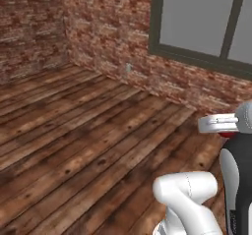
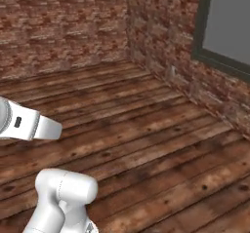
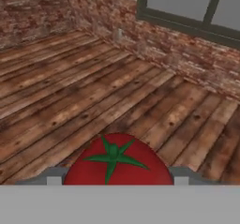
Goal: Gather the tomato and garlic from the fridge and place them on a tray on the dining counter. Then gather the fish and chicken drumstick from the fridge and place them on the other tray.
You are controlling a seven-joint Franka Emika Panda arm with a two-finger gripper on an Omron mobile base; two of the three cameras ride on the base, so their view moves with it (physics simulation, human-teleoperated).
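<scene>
One tomato (image 3: 117, 162) sits gripped in the claw (image 3: 117, 180) above floorboards (image 3: 70, 101).

The arm (image 1: 189, 194) is glossy white with rounded, tube-like links, and a dark black section (image 1: 241, 180) covers its joint at 4 o'clock.

tomato (image 3: 117, 162) lower half cut off, jaws visible on either side of it, window (image 3: 187, 7) cropped

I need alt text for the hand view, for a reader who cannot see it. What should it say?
A red tomato with a green stem star sits between the gripper's fingers at the bottom of the view, apparently held. Behind it, a wooden plank floor runs to a brick wall with a dark-framed window.
</scene>
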